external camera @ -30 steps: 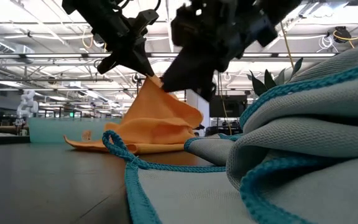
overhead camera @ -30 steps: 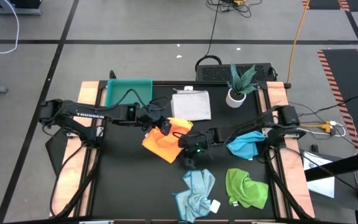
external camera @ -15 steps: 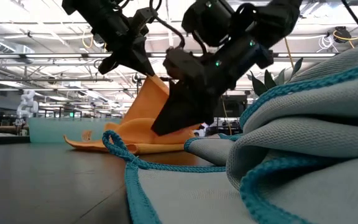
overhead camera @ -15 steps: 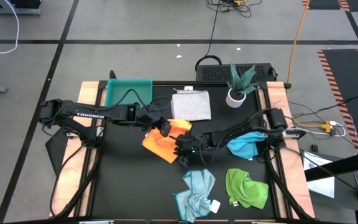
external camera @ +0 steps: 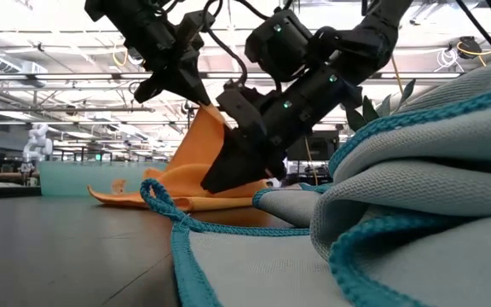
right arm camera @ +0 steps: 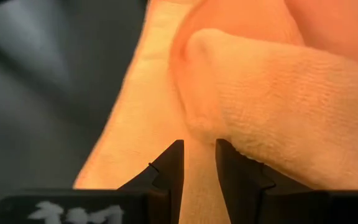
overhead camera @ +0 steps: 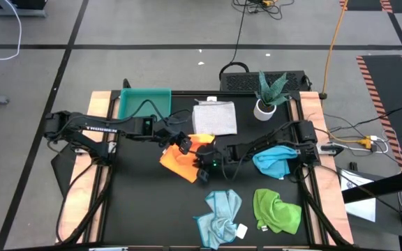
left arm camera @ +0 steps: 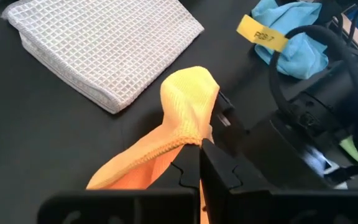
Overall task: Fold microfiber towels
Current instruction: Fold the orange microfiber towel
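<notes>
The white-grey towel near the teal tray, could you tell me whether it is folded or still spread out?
Folded. The white-grey towel lies as a neat flat rectangle, and the left wrist view shows stacked layers along its edge.

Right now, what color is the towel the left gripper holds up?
Yellow-orange towel; left gripper; left wrist view shows best.
</notes>
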